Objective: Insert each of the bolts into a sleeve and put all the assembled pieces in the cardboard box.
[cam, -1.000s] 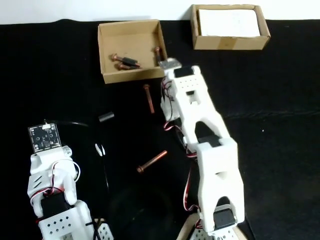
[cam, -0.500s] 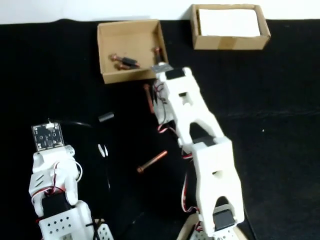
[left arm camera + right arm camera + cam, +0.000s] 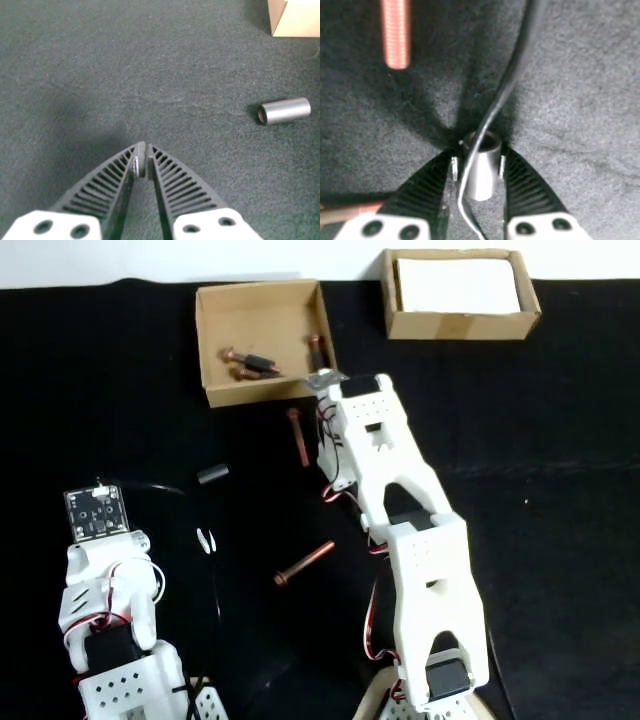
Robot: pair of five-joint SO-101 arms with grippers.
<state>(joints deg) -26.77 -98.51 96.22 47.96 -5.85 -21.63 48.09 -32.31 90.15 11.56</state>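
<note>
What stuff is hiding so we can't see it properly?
Right wrist view: the bolt has its head cut off by the edge.
Right wrist view: a black cable crosses the sleeve in the right claw.
Left wrist view: the cardboard box is cut off, just a corner.

We note that the counter is covered from side to side by a black cloth, whose fine, felt-like nap shows at close range in both wrist views. At the far edge the cloth ends in an uneven line against a plain white strip. We cannot tell whether this is wall or bare surface. A faint crease crosses the cloth. Lighting is even and diffuse, and shadows are soft.
</note>
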